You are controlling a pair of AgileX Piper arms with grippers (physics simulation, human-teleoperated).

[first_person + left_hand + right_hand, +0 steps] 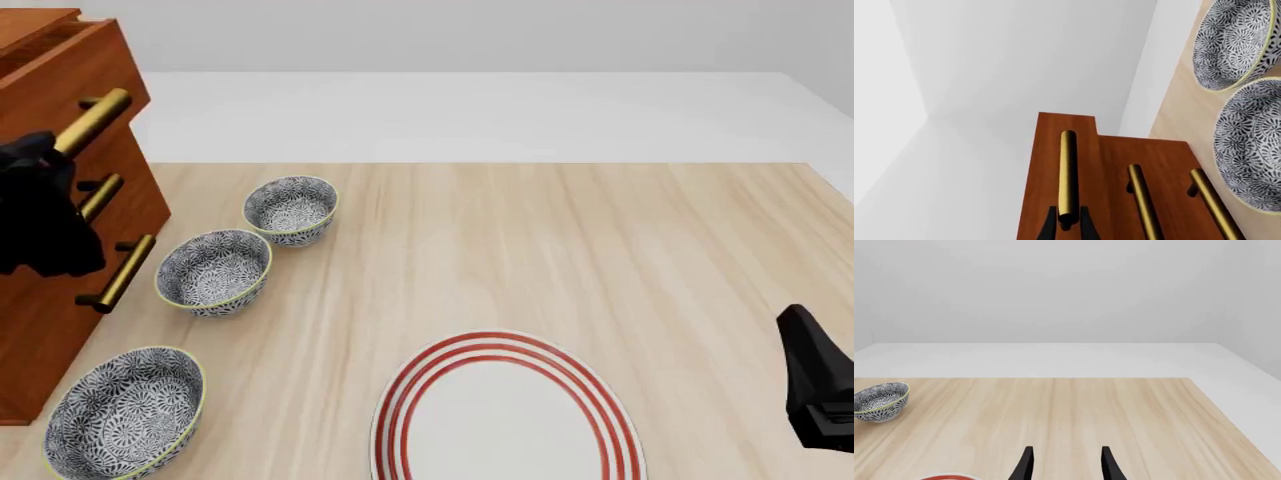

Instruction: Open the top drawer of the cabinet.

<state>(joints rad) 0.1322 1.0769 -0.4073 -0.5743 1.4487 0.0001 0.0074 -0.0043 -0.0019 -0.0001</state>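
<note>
Red-ringed plate [507, 410] up close, left gripper [1067, 221] pinching the top drawer's [1054, 150] brass handle [1067, 175], drawer sticking out from cabinet [54, 330], right gripper [1066, 465] open, holding nothing.

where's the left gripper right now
In the front view the left gripper is at the far left, against the cabinet, its fingers closed around the brass handle of the top drawer.

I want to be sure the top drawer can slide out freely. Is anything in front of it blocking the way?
Nothing visible. The left gripper is closed around the top drawer handle, and that drawer already sticks out past the two below. The bowls sit lower, on the table.
</note>
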